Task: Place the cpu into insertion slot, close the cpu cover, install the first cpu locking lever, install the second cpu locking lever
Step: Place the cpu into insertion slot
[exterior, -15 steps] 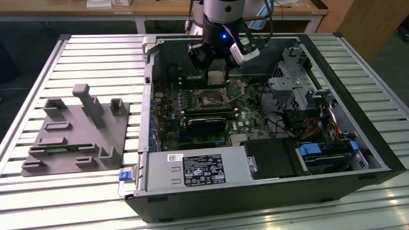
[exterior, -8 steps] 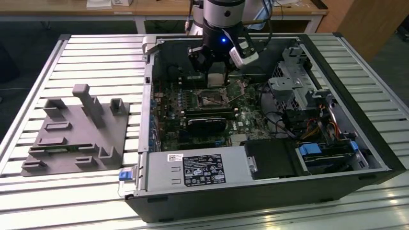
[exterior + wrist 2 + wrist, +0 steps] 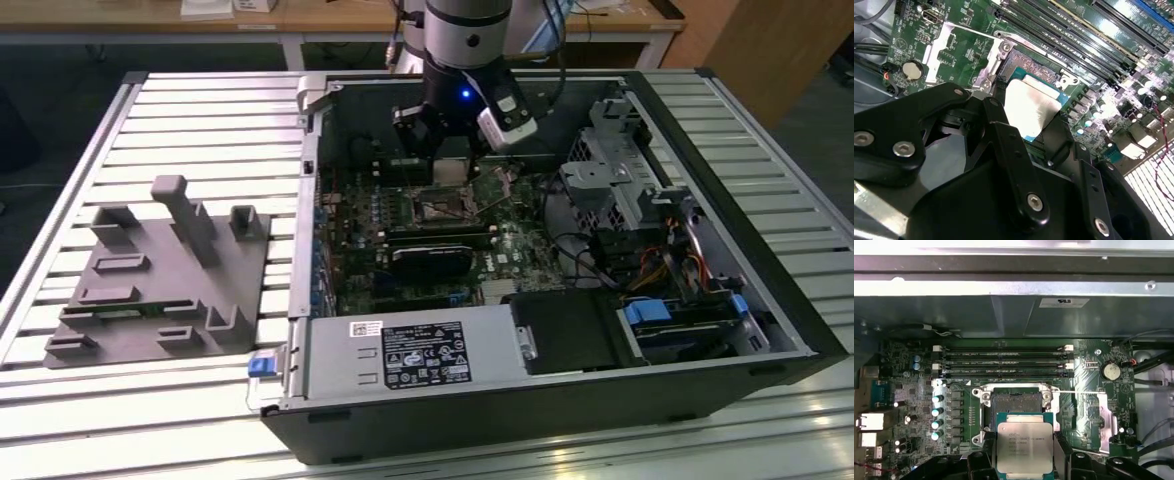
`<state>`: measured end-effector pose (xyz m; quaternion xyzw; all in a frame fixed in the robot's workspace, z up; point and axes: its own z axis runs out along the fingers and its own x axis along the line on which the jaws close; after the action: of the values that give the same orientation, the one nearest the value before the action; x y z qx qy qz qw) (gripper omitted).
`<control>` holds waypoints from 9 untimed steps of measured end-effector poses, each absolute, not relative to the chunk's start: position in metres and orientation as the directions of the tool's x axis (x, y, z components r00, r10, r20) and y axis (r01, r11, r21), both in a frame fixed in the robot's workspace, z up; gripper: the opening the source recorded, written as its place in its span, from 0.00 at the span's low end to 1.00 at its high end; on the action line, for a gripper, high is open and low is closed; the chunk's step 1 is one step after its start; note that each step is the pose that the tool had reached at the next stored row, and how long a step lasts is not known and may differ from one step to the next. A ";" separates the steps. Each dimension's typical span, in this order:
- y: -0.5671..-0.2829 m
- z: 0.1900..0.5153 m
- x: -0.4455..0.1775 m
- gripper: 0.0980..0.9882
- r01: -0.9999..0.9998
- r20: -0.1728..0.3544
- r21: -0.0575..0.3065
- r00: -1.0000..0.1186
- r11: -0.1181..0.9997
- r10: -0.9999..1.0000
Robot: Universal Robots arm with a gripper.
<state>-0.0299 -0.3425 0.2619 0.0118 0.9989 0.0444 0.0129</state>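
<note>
From here the lower edge of the cpu (image 3: 1025, 449) is cut off in the first wrist view, and black fingers (image 3: 1061, 452) cover its two side edges, so I cannot see exactly where they touch it. In the second wrist view the black jaw links hide the cpu's (image 3: 1030, 107) near half. In the exterior view the chip shows as a pale square below the wrist, between the fingers. The jaws are closed on the cpu, one finger (image 3: 999, 125) on each side, with its silver-grey top facing the cameras. The chip overlaps one edge of the insertion slot (image 3: 1016, 402) rather than sitting inside its rim. The slot's dark centre (image 3: 1026, 65) lies bare beyond the chip. I cannot tell how far above the slot the chip is held. The arm (image 3: 461, 40) comes down steeply into the open computer case (image 3: 787, 330), its wrist right over the insertion slot (image 3: 445, 207). The case lies on a slatted surface (image 3: 200, 110). A grey fixture block (image 3: 160, 280) sits on it, well apart from the slot, outside the case.
</note>
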 end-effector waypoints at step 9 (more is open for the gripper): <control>-0.338 0.249 -0.030 0.50 0.022 -0.025 0.087 -0.999 0.996 0.025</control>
<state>-0.0299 -0.3379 0.2494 0.0118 0.9989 0.0433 0.0128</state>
